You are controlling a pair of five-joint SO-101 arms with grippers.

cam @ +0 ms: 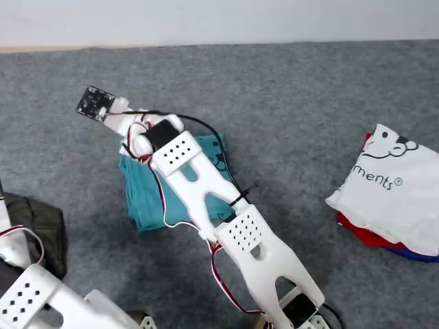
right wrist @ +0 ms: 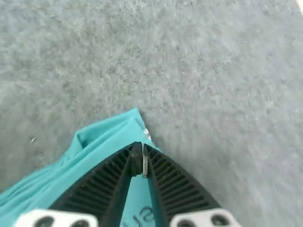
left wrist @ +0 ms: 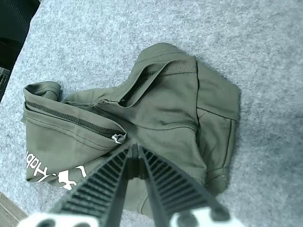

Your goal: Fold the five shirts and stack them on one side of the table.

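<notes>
While the right pincer, jaws together, is hovering over the teal shirt, folding is apparently finishing; next: opening, regrasping, stacking.

Looks like a robotics lab bench or hobby test rig, not a home. Table covered in plain grey felt, with a bare pale wall behind. White perforated plastic arms, strung with loose red and black wires, an uncased circuit board on one wrist.
</notes>
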